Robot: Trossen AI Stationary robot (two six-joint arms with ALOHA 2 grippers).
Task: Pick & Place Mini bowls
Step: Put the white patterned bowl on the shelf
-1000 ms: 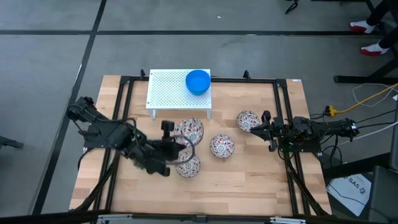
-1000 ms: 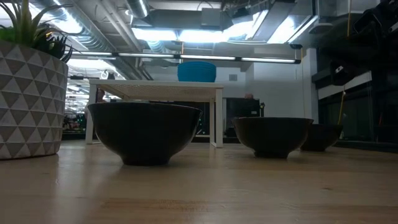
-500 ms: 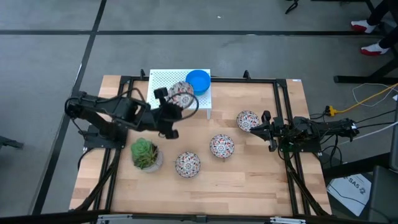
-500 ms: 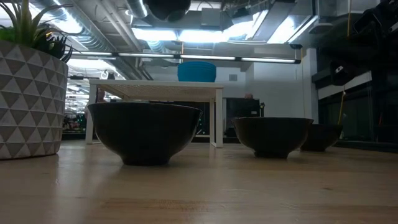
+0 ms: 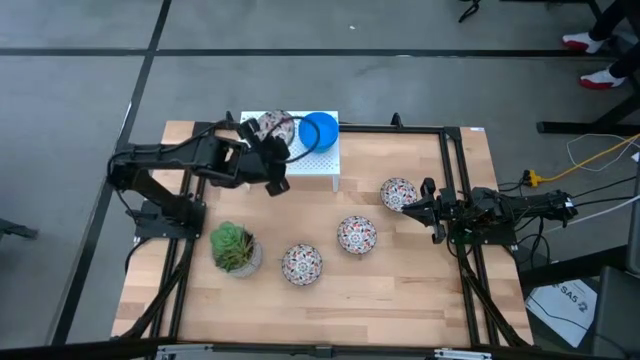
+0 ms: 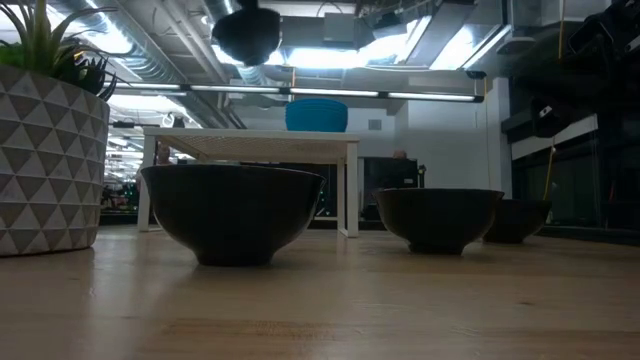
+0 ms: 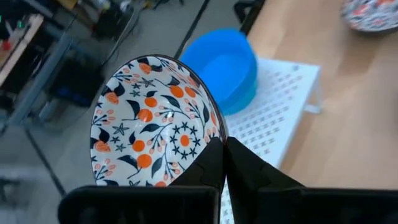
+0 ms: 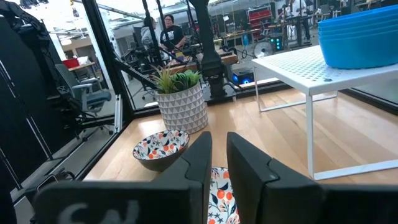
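My left gripper (image 5: 274, 142) (image 7: 222, 149) is shut on a white bowl with a red-and-dark floral pattern (image 5: 272, 126) (image 6: 247, 34). It holds that bowl in the air over the white perforated stand (image 5: 255, 152), next to the blue bowl (image 5: 320, 131) (image 7: 225, 67) standing on it. Three more patterned bowls sit on their bases on the table (image 5: 399, 193) (image 5: 357, 234) (image 5: 302, 264). My right gripper (image 5: 421, 205) (image 8: 219, 152) waits at the right-hand bowl's edge with its fingers close together. My left gripper pinches the patterned bowl's rim (image 7: 210, 132), one finger inside the bowl (image 7: 210, 163) and one outside (image 7: 244, 169). The bowl is lifted clear above the stand and tilted, its inside facing the wrist camera. My right gripper: I cannot tell whether it touches the bowl under its fingers.
A potted succulent (image 5: 234, 248) (image 6: 50, 150) stands near the table's left side. The black frame rails (image 5: 452, 170) run along the table's edges. Bare wood lies along the near edge (image 5: 330, 305) and between the stand and the right rail.
My left gripper, shut on the patterned bowl, has lifted it from among the bowls near the table's middle. It has carried the bowl up and toward the far edge, until it is over the white stand. The succulent, hidden under the arm before, now shows.
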